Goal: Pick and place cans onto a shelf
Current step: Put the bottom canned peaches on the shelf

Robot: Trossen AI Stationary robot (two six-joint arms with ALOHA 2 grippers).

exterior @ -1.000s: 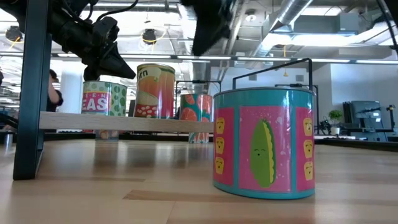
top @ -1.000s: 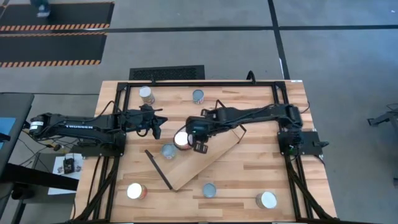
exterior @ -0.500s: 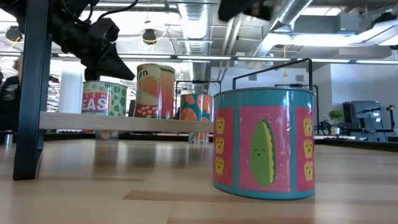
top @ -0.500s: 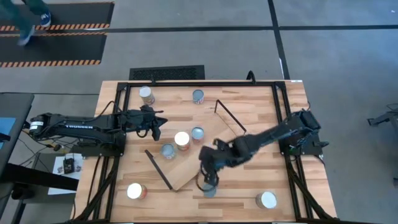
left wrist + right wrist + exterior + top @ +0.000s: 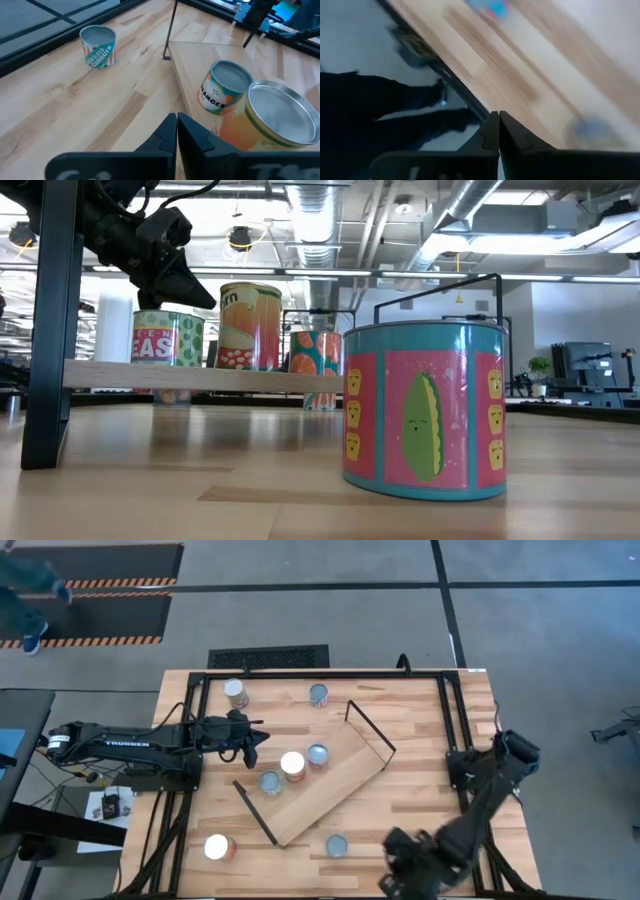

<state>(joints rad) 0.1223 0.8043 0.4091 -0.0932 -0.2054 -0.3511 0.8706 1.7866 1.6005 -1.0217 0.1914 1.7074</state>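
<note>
The shelf, a light-wood board with black wire brackets, lies slantwise mid-table. Three cans stand on their bases on it: blue-grey topped, white topped and an oranges can. More cans stand on the table at the far left, far middle, near left and near middle. My left gripper hovers shut just left of the shelf cans, holding nothing. My right gripper is shut and empty above the table's near right corner.
A black metal frame runs round the tabletop. In the low view the pink corn can stands close in front. My right arm stretches over the near right corner and covers the table there. A person's legs cross the floor beyond.
My right gripper has swung from above the cans on the shelf toward the table's near right corner, rolling its wrist as it went. The three cans on the shelf stand uncovered where they were. My left arm has kept its place.
</note>
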